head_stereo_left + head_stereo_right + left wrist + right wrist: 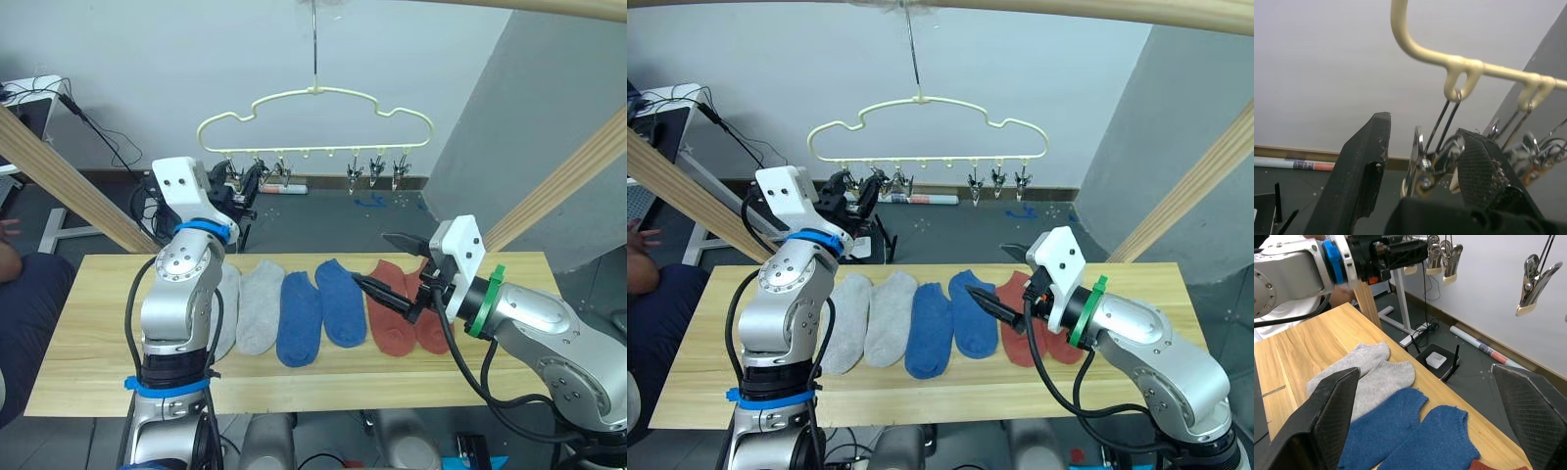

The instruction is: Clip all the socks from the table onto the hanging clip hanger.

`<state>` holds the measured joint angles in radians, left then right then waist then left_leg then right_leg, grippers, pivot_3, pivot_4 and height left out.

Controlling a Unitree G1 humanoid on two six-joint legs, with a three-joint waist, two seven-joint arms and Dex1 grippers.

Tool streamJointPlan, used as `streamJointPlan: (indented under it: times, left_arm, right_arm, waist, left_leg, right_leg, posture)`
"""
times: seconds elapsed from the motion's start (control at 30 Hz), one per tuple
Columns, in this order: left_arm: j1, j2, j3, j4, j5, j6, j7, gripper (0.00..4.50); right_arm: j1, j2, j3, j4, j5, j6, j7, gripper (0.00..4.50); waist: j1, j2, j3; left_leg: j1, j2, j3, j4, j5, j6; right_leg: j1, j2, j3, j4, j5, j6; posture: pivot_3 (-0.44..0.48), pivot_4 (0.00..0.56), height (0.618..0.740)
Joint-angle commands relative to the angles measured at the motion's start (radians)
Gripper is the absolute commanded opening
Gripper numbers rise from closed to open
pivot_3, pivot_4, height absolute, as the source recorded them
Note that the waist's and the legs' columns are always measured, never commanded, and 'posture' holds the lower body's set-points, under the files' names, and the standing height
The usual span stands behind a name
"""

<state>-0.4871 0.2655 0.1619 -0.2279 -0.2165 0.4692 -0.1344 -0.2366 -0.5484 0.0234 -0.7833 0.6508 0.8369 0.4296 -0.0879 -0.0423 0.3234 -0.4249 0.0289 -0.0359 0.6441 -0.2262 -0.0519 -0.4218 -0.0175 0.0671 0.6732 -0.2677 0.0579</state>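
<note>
Six short ankle socks of plain knit fabric (pixel 318 313) lying flat in a row on the long tabletop of pale, grained wood planks (pixel 98 333): two light grey (pixel 250 305) at the robot's left, two blue (pixel 312 313) in the middle, two rust red (pixel 397 315) at the right. Each long axis running roughly front to back across the planks, open cuffs toward the far edge, neighbours touching or slightly overlapping. Above and behind the far edge, thin pale yellow cloud-outlined wire hanger (pixel 313 108) hanging from a slim metal hook, small shiny metal clips (pixel 377 174) dangling in a row from loops under its straight bar, no sock on any. Left gripper (pixel 1418 161) raised at the bar's left end, textured black fingers spread, one metal clip (pixel 1418 164) between them, contact hard to tell. Right gripper (pixel 392 264) raised over the red pair, matte black fingers spread wide, holding nothing, blue socks just beside.
</note>
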Motion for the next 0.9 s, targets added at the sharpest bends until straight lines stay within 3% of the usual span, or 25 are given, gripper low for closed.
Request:
streamJointPlan:
  times: [0.03,0.2,0.5,0.77,0.9]
  left_arm:
    - [-0.014,-0.004,0.01,-0.023,0.002,-0.019,0.013,2.39]
    - [-0.012,-0.006,0.012,-0.024,-0.002,-0.02,0.021,2.39]
    - [-0.019,-0.011,0.015,-0.019,-0.005,-0.033,0.024,0.27]
    - [-0.029,-0.006,0.016,-0.02,-0.012,-0.009,0.024,0.27]
    - [-0.034,0.002,0.028,-0.024,-0.046,0.027,0.005,0.27]
  right_arm:
    - [0.011,0.002,-0.007,-0.05,0.014,-0.01,-0.007,4.5]
    - [0.016,0.003,-0.002,-0.05,0.01,-0.015,-0.012,4.5]
    - [0.021,0.003,0.001,-0.05,0.009,-0.016,-0.017,4.5]
    - [0.017,-0.006,-0.005,-0.051,0.011,0.009,-0.03,4.5]
    - [-0.037,-0.074,0.007,0.0,0.027,0.192,-0.056,4.5]
  waist:
    - [0.0,0.0,0.0]
    - [0.0,0.0,0.0]
    - [0.0,0.0,0.001]
    - [0.0,0.0,0.001]
    - [-0.001,0.001,0.005]
  left_leg:
    - [0.0,0.0,0.0,0.0,0.0,0.0]
    - [-0.001,0.0,-0.001,0.0,0.0,0.0]
    - [-0.001,0.0,-0.002,0.0,0.0,0.0]
    - [-0.002,0.0,-0.002,0.0,0.0,0.0]
    - [-0.002,-0.001,-0.003,0.0,0.0,0.0]
  right_leg:
    - [0.0,0.0,0.0,0.0,0.0,0.0]
    - [0.0,0.0,-0.001,0.0,0.0,0.0]
    - [0.0,0.0,-0.002,-0.001,0.0,0.0]
    - [0.0,0.0,-0.002,-0.001,-0.001,0.001]
    - [0.0,0.0,-0.002,-0.001,-0.001,0.001]
  posture:
    - [-0.172,0.347,0.74]
    - [-0.174,0.345,0.74]
    - [-0.174,0.348,0.74]
    - [-0.179,0.351,0.74]
    - [-0.185,0.358,0.74]
